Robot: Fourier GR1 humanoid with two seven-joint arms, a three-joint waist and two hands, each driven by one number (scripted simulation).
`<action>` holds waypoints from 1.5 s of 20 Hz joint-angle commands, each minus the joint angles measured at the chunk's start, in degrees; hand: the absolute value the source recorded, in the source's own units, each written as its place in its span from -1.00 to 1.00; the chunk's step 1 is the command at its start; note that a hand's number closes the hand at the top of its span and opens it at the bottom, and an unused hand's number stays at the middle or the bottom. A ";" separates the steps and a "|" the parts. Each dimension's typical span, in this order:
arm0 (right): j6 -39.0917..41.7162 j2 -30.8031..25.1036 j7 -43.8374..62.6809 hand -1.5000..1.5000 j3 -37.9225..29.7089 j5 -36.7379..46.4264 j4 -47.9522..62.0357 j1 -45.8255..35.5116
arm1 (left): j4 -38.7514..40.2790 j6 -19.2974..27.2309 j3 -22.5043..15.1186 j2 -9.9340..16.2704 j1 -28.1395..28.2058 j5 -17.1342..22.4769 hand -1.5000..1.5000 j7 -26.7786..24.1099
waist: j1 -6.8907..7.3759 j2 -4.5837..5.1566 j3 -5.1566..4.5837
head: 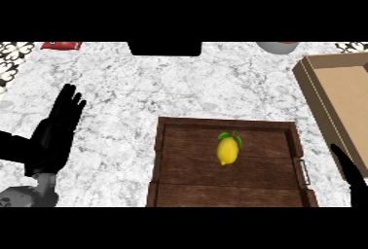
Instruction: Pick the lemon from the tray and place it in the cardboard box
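A yellow lemon [228,150] with green leaves lies in the middle of a dark wooden tray [179,170] at the lower centre of the marble counter. The cardboard box [343,92] stands at the right edge, open at the top, partly cut off by the frame. My left hand [54,133] rests open at the left, fingers straight and pointing up, well away from the tray. Only a sliver of my right hand [350,170] shows at the lower right, just right of the tray's handle, below the box; it holds nothing visible.
A black object [165,48] sits at the counter's far edge, a red item [60,45] at the far left and a grey round vessel [277,46] at the far right. Patterned tiles show at the left corner.
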 commanded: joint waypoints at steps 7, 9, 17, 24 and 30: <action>8.35 9.81 17.33 -1.00 6.06 4.38 5.19 -20.63 | -2.71 2.77 -1.11 -3.64 -0.83 -4.08 0.00 3.51 | -0.24 -0.17 0.28; 6.28 11.56 20.39 -1.00 8.70 7.79 10.42 -24.81 | 2.02 1.72 -1.42 -4.99 -2.61 -5.10 0.00 0.05 | -0.21 -0.04 0.23; 3.01 11.70 21.55 -1.00 8.12 4.81 14.10 -25.23 | 2.83 -1.49 0.81 -4.58 -0.38 -4.82 0.00 -0.27 | -0.50 -0.07 0.26; -1.74 11.71 18.82 -1.00 7.30 7.09 21.39 -26.37 | -3.10 -2.27 2.10 -4.19 2.08 -4.59 0.00 2.90 | -0.03 -0.20 0.29; -6.66 11.72 18.61 -1.00 9.98 7.69 26.74 -27.94 | 2.80 -1.54 3.20 -6.63 -4.62 -6.33 0.00 3.96 | -0.49 -0.09 0.29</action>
